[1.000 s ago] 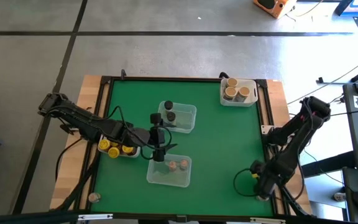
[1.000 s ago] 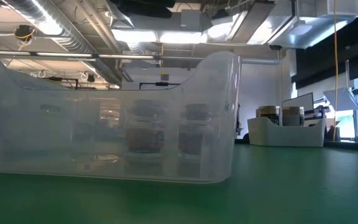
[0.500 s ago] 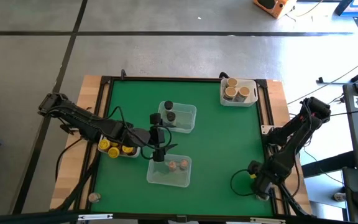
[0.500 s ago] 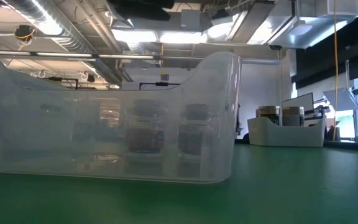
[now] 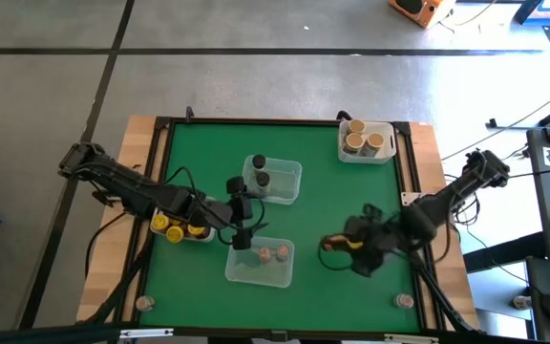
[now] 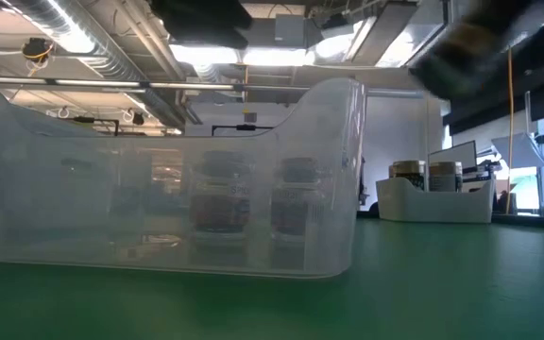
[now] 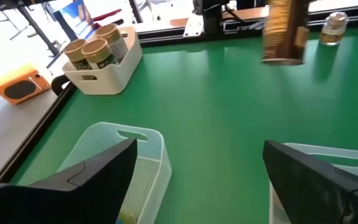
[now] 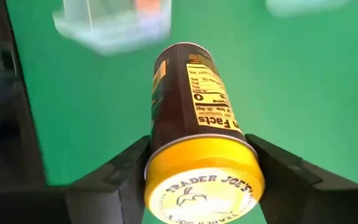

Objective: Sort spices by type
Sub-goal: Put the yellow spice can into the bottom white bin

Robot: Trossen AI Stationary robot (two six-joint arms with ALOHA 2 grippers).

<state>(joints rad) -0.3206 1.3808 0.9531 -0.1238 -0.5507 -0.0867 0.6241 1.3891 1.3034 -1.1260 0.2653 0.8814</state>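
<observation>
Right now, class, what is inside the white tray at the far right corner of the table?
Three jars with tan lids stand upright inside the white tray, packed close together. The tray walls hide their lower parts, so the tray floor beneath them cannot be seen.

Overhead, table-level and two wrist cameras share the green table [image 5: 332,191]

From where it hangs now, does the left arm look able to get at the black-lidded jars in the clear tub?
Probably yes: the left gripper hangs open beside the clear tub, nothing lies between, and the black-lidded jars stand uncovered.
</observation>
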